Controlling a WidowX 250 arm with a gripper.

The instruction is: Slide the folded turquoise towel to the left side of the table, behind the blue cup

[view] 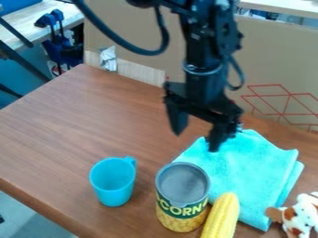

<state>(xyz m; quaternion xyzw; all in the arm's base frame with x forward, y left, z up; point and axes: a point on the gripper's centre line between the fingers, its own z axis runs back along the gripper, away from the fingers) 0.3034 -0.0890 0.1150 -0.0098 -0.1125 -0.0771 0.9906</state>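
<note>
Wooden table (74, 121), cardboard backdrop (273, 56), grey floor (28, 216)

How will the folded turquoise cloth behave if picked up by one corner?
The folded turquoise cloth should be floppy: it lies flat with soft, wavy edges. It may well unfold as it lifts, since its layers sit loose and offset at the right edge. Probably light and grippy, given the fuzzy, towel-like surface.

Downturned hand (196, 142) (spread wide)

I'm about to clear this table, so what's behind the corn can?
Part of the turquoise cloth lies behind the corn can; whatever else the can covers cannot be seen.
</note>
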